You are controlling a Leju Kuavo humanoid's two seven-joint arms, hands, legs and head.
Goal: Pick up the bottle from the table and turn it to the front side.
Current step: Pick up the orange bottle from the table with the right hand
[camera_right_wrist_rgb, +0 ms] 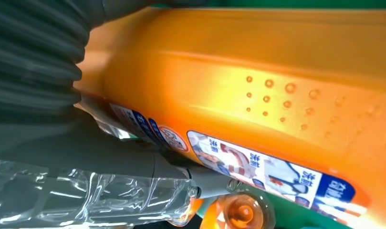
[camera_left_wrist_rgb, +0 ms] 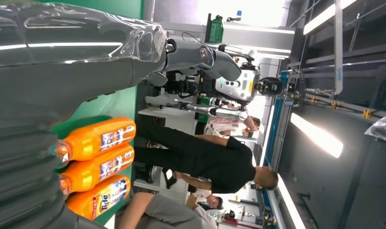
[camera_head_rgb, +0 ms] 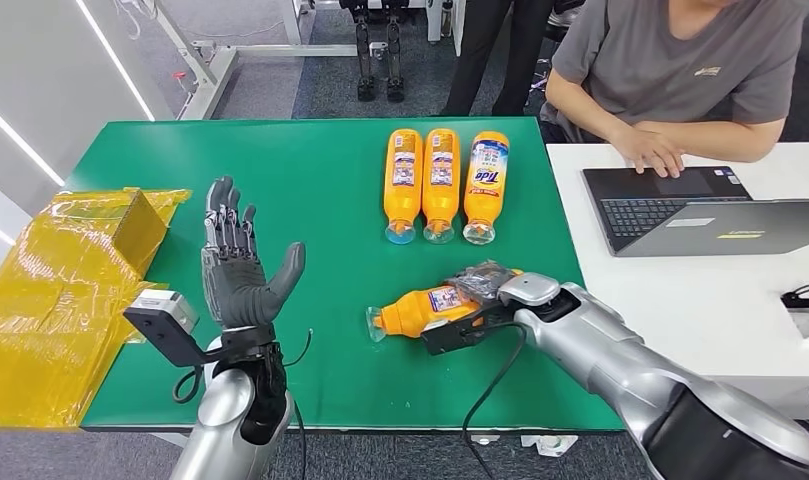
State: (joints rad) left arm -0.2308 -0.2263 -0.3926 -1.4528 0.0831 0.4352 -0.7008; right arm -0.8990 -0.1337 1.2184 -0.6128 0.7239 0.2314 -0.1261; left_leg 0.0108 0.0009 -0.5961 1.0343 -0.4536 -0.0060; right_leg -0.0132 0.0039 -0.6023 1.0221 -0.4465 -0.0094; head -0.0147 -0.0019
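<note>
Head view: an orange bottle (camera_head_rgb: 420, 311), lying on the green counter (camera_head_rgb: 320, 190), is gripped by the right hand (camera_head_rgb: 480, 300). The left hand (camera_head_rgb: 238, 270) is raised alongside, fingers spread, nothing held.

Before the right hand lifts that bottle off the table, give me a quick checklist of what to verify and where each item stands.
1. Right hand on the lone orange bottle: ok, its fingers wrap the bottle's body.
2. Grip firm enough to lift: cannot tell; the right wrist view is too close to show how the fingers sit.
3. Bottle still lying on the green table: ok, on its side, cap toward the robot's left.
4. Front label facing up: not ok, the small-print label shows.
5. Left hand out of the way: ok, open, raised, well apart from the bottle.
6. Row of three bottles clear of the lift: ok, a gap separates them.
</note>
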